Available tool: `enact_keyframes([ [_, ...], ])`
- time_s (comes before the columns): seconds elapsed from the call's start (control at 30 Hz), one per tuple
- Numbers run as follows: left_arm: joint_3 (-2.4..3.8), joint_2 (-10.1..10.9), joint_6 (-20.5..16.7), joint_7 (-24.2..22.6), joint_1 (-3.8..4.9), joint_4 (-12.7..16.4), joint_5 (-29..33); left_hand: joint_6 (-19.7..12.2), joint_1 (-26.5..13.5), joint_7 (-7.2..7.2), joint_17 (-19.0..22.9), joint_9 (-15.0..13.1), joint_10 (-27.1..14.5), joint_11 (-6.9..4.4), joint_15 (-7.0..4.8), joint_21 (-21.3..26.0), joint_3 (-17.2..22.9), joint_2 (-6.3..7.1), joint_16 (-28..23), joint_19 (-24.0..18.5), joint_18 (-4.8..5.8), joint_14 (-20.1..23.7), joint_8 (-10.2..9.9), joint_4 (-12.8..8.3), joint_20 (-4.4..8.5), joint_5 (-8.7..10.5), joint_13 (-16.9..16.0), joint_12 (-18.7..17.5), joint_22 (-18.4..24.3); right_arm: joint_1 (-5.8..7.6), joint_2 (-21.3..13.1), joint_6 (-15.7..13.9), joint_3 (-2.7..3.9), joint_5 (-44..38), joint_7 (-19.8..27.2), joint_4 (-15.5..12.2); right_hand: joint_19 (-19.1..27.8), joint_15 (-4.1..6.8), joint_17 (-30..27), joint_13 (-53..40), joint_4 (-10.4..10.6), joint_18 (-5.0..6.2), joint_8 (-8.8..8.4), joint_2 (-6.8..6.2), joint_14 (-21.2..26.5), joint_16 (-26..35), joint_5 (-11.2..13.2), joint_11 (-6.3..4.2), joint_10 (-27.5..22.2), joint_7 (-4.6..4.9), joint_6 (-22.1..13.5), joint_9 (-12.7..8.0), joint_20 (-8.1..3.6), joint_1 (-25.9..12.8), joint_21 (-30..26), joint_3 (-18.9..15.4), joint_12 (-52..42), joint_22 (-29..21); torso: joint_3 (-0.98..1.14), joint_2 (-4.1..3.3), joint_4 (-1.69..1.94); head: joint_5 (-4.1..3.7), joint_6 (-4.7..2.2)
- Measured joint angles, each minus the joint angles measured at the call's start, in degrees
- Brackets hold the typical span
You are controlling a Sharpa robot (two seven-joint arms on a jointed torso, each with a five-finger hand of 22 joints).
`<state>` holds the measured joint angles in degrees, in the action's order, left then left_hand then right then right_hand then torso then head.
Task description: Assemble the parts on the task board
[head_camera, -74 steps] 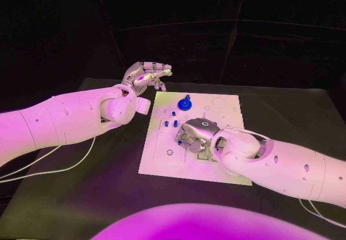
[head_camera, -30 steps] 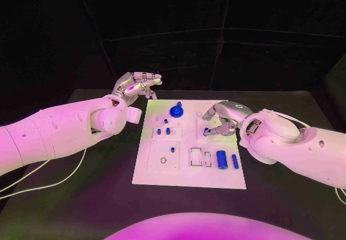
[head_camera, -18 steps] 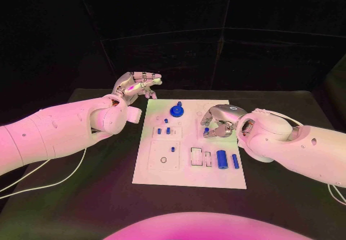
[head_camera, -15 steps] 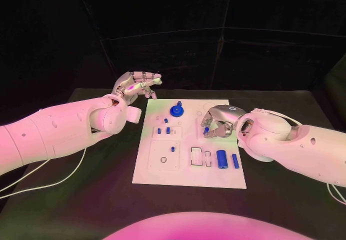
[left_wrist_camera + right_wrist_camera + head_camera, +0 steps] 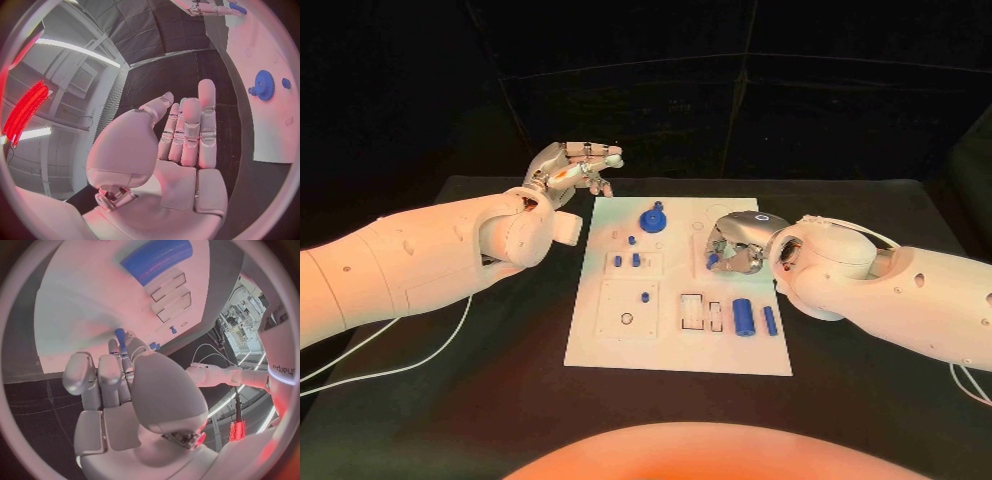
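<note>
The white task board (image 5: pixel 678 345) lies in the middle of the black table. My right hand (image 5: pixel 737 243) hovers over its far right part and pinches a small blue peg (image 5: pixel 714 259) in its fingertips; the right wrist view shows the peg (image 5: pixel 120 337) sticking out towards the board (image 5: pixel 87 305). My left hand (image 5: pixel 574 164) is raised beside the board's far left corner, holding nothing, its fingers (image 5: pixel 190 130) stretched out. A blue gear (image 5: pixel 652 216) stands at the far end of the board. Two blue cylinders (image 5: pixel 744 317) lie side by side near the right edge.
Small blue pegs (image 5: pixel 626 261) stand in the board's left half, and one more (image 5: pixel 646 297) sits in a square plate nearer me. Rectangular slots (image 5: pixel 692 312) lie left of the cylinders. A white cable (image 5: pixel 401 365) runs across the table on the left.
The right hand, earlier low over the board's middle, now holds the peg above the far right part and has rolled inward a little over the last second. The left hand has barely moved.
</note>
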<state>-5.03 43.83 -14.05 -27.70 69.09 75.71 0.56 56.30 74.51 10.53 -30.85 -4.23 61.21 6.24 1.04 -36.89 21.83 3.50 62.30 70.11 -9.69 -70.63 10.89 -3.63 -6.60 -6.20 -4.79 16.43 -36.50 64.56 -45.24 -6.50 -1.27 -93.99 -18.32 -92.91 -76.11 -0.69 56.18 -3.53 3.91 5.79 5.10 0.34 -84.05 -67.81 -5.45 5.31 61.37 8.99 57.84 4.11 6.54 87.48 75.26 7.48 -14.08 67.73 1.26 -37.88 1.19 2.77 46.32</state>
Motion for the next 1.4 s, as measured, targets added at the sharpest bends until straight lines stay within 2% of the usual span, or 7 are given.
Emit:
enact_keyframes([
  [0.23,0.00,0.0,0.0,0.0,-0.02,0.0,0.0,0.0,0.0,0.00,0.0,0.0,0.0,0.00,0.00,0.0,0.0,0.00,0.0,0.0,0.00,0.0,0.0,0.0,0.00,0.00,0.0,0.0,0.0,-0.03,0.3,-0.7,-0.02,-0.3,0.0,0.1,-1.2,0.81,1.7,-0.3,-0.2,0.00,0.90,0.50,0.0,-1.4,1.5,-1.07,4.9,-0.39,3.2,0.1,-0.60,0.5,1.7,3.6,0.0,2.4,0.02,0.00,-0.02,-0.05,0.10],
  [0.3,0.00,0.0,0.0,0.0,-0.02,-0.1,0.0,0.0,0.0,0.00,0.0,0.0,0.0,0.00,0.00,0.0,0.0,0.00,0.0,0.0,0.00,0.0,0.0,0.0,0.00,0.00,0.0,0.0,0.0,-0.05,0.3,-1.0,-0.03,-0.3,0.0,0.2,-1.3,0.81,1.8,-0.3,-0.1,-0.07,0.95,0.34,0.0,-1.4,1.5,-1.20,5.5,-0.66,3.6,0.1,-0.72,0.7,1.9,4.5,0.0,2.8,0.02,0.01,-0.03,-0.08,0.13],
  [0.37,0.00,0.0,0.0,0.0,-0.02,-0.1,0.0,0.0,0.0,0.00,0.0,0.0,0.0,0.00,0.00,0.0,0.0,0.00,0.0,0.0,0.00,0.0,0.0,0.0,0.00,0.00,0.0,0.0,0.0,-0.07,0.3,-1.3,-0.05,-0.4,0.0,0.2,-1.5,1.04,2.0,-0.3,0.1,-0.96,0.96,0.24,0.2,-1.7,1.6,-1.47,6.0,-0.93,4.0,0.1,-0.92,0.6,2.2,5.3,0.4,3.1,0.02,0.01,-0.03,-0.13,0.14],
  [0.57,0.00,0.0,0.0,0.0,-0.04,-0.1,0.0,0.0,0.0,0.00,0.0,0.0,0.0,0.00,0.00,0.0,0.0,0.00,0.0,0.0,0.00,0.0,0.0,0.0,0.00,0.00,0.0,0.0,0.0,-0.10,0.1,-2.6,-0.06,-0.4,0.0,0.1,-1.9,1.23,2.5,-0.4,0.3,-0.95,0.80,-0.36,0.0,-2.1,1.8,-1.83,7.5,-0.91,4.9,0.1,-1.34,0.1,2.8,7.8,1.1,4.1,0.01,0.02,-0.03,-0.35,0.18],
  [0.7,0.00,0.0,0.0,0.0,-0.06,-0.1,0.0,0.0,0.0,0.00,0.0,0.0,0.0,0.00,0.00,0.0,0.0,0.00,0.0,0.0,0.00,0.0,0.0,0.0,0.00,0.00,0.0,0.0,0.0,-0.10,-0.8,-3.7,-0.04,-0.2,0.0,-1.0,-1.9,1.23,2.5,-0.4,0.1,-0.94,0.91,-0.49,0.0,-2.4,1.8,-2.03,7.7,-0.99,5.0,0.1,-1.34,-0.1,3.0,8.5,1.3,4.2,0.02,0.03,-0.03,-0.37,0.13],
  [1.1,0.00,0.0,0.0,0.0,-0.08,-0.2,0.0,0.0,0.0,0.00,0.0,0.0,0.0,0.00,0.00,0.0,0.0,0.00,0.0,0.0,0.00,0.0,0.0,0.0,0.00,0.00,0.0,0.0,0.0,0.00,-3.2,-7.8,0.07,3.8,1.2,-9.0,-1.9,1.23,2.8,-0.4,-0.2,-0.94,1.05,-1.09,0.0,-2.6,1.8,-1.83,7.9,-1.21,5.2,0.0,-1.34,-0.7,3.3,10.2,2.3,4.5,-0.04,0.09,-0.03,-0.37,-0.01],
  [1.4,0.00,-0.1,0.0,0.0,-0.09,-0.2,0.0,0.0,0.0,0.00,0.0,0.0,0.0,0.00,0.00,0.0,0.0,0.00,0.0,0.0,0.00,0.0,0.0,0.0,0.00,0.00,0.0,0.0,0.0,-0.06,1.0,-9.3,0.07,5.7,3.2,-9.0,-1.9,1.22,2.9,-0.4,-0.3,-0.93,1.00,-1.40,0.0,-2.6,1.4,-1.82,7.9,-1.39,5.4,0.0,-1.33,-1.0,3.3,10.6,2.6,4.5,-0.13,0.07,0.04,0.38,0.34],
])
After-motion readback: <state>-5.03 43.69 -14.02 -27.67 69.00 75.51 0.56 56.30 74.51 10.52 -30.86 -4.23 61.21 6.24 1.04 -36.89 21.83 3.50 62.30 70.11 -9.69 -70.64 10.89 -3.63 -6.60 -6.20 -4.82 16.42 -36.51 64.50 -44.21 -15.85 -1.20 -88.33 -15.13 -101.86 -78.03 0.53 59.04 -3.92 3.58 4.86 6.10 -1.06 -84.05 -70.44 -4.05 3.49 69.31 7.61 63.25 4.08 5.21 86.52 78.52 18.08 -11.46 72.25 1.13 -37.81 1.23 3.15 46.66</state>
